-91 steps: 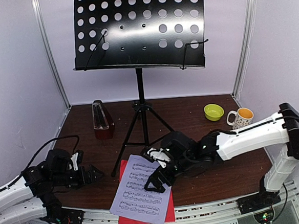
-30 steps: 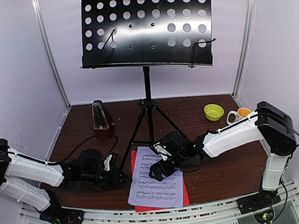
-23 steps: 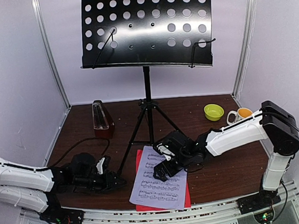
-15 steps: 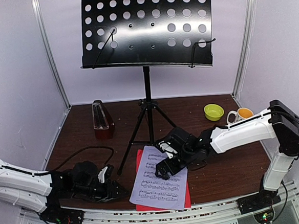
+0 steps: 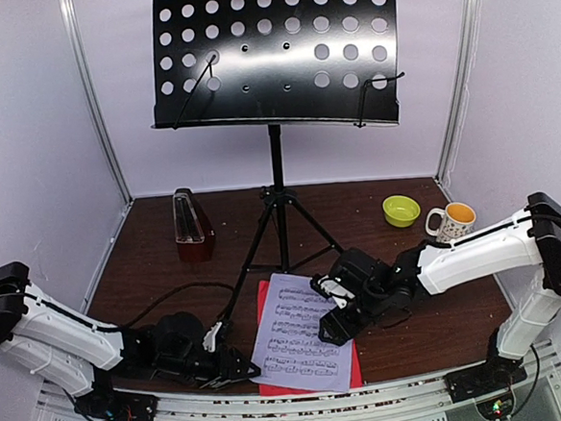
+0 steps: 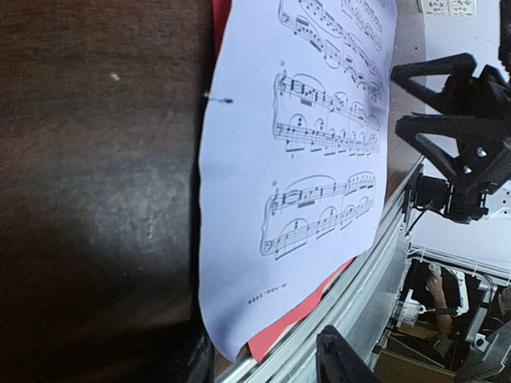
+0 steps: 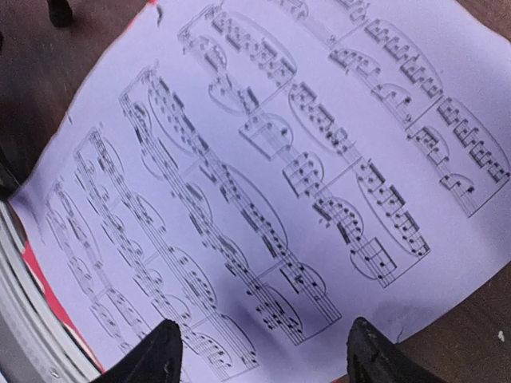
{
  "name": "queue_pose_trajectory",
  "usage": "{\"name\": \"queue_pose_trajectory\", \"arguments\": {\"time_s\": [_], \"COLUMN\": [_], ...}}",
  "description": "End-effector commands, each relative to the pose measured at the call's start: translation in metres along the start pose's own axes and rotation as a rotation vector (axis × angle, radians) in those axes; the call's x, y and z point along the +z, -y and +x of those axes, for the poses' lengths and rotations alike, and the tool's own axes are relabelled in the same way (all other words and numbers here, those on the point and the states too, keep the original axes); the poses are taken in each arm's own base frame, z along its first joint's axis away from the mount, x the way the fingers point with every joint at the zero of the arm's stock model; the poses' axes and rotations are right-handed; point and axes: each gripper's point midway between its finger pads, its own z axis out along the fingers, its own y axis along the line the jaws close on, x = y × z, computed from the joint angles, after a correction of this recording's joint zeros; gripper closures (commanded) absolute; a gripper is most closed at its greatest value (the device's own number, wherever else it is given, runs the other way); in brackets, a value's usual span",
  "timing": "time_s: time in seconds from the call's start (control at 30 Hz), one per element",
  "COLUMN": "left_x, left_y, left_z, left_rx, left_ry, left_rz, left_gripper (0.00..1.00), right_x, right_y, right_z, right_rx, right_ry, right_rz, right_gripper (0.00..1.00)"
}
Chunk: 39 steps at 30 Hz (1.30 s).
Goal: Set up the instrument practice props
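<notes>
The black music stand (image 5: 274, 52) rises at the back centre on its tripod. Beside its left leg sits the red-brown metronome (image 5: 192, 221). A white music sheet (image 5: 304, 334) lies on a red sheet (image 5: 262, 313) at the table's front edge. My left gripper (image 5: 236, 368) lies low at the sheets' near left corner. In the left wrist view its fingers (image 6: 343, 363) stand apart, open, on either side of the white sheet's (image 6: 295, 159) corner and the red sheet's tip (image 6: 295, 327). My right gripper (image 5: 334, 311) hovers open over the white sheet's (image 7: 263, 159) right edge, fingertips (image 7: 160, 351) apart.
A small green bowl (image 5: 401, 210) and a spotted mug (image 5: 452, 221) stand at the back right. A metal rail (image 5: 303, 402) runs along the table's front edge, just beyond the sheets. The left arm's cable (image 5: 171, 295) loops over the table.
My left gripper has slid right to the sheets' near corner. My right gripper has moved right, from the sheet's middle to its right edge, and its fingers have narrowed. The sheets have shifted right.
</notes>
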Motion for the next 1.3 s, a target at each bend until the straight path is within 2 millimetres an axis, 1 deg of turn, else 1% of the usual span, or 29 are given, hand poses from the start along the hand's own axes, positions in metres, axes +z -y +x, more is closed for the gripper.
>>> {"name": "queue_pose_trajectory", "arguments": {"time_s": [0.0, 0.1, 0.17, 0.27, 0.37, 0.43, 0.53, 0.7, 0.77, 0.8, 0.83, 0.87, 0.9, 0.97, 1.0, 1.17, 1.2, 1.27], "left_x": [0.007, 0.004, 0.001, -0.004, -0.003, 0.001, 0.004, 0.002, 0.001, 0.0, 0.0, 0.0, -0.001, -0.002, -0.004, -0.019, -0.023, -0.033], "left_y": [0.008, 0.005, 0.004, 0.005, 0.009, 0.012, 0.008, 0.008, 0.012, 0.01, 0.019, 0.023, 0.026, 0.034, 0.037, 0.056, 0.057, 0.065], "left_z": [-0.002, -0.005, -0.008, -0.014, -0.017, -0.017, -0.017, -0.021, -0.023, -0.023, -0.026, -0.027, -0.028, -0.03, -0.033, -0.045, -0.048, -0.052], "left_rx": [-0.018, -0.036, -0.038, -0.033, -0.014, -0.011, -0.021, -0.006, 0.016, 0.03, 0.05, 0.069, 0.092, 0.148, 0.188, 0.318, 0.34, 0.402], "left_ry": [0.006, 0.034, 0.06, 0.102, 0.109, 0.104, 0.104, 0.124, 0.128, 0.125, 0.127, 0.125, 0.121, 0.11, 0.11, 0.134, 0.145, 0.175], "left_rz": [0.046, 0.054, 0.06, 0.057, 0.054, 0.067, 0.063, 0.038, 0.025, 0.008, 0.01, 0.0, -0.016, -0.053, -0.078, -0.18, -0.2, -0.224], "left_gripper": [0.55, 0.57, 0.57, 0.59, 0.6, 0.61, 0.63, 0.7, 0.73, 0.75, 0.78, 0.85, 0.88, 0.98, 1.0, 1.0, 1.0, 1.0], "right_x": [0.013, 0.022, 0.025, 0.029, 0.03, 0.029, 0.027, 0.024, 0.021, 0.019, 0.016, 0.014, 0.01, 0.002, -0.004, -0.039, -0.046, -0.059], "right_y": [0.006, 0.005, 0.005, 0.005, 0.003, 0.002, -0.001, -0.004, -0.005, -0.006, -0.007, -0.009, -0.011, -0.014, -0.017, -0.03, -0.031, -0.03], "right_z": [0.02, 0.029, 0.033, 0.038, 0.04, 0.039, 0.036, 0.032, 0.03, 0.028, 0.026, 0.023, 0.019, 0.011, 0.006, -0.02, -0.023, -0.03], "right_rx": [0.015, 0.018, 0.022, 0.022, 0.018, 0.017, 0.013, 0.01, 0.009, 0.008, 0.006, 0.005, 0.004, 0.006, 0.009, 0.01, 0.01, 0.018], "right_ry": [-0.045, -0.069, -0.077, -0.088, -0.092, -0.09, -0.083, -0.069, -0.062, -0.054, -0.045, -0.034, -0.023, 0.001, 0.022, 0.131, 0.151, 0.191], "right_rz": [-0.006, -0.017, -0.025, -0.03, -0.037, -0.041, -0.048, -0.058, -0.061, -0.065, -0.068, -0.074, -0.08, -0.091, -0.102, -0.164, -0.171, -0.179], "right_gripper": [0.4, 0.56, 0.62, 0.68, 0.68, 0.68, 0.68, 0.67, 0.67, 0.66, 0.66, 0.65, 0.64, 0.61, 0.59, 0.48, 0.45, 0.41]}}
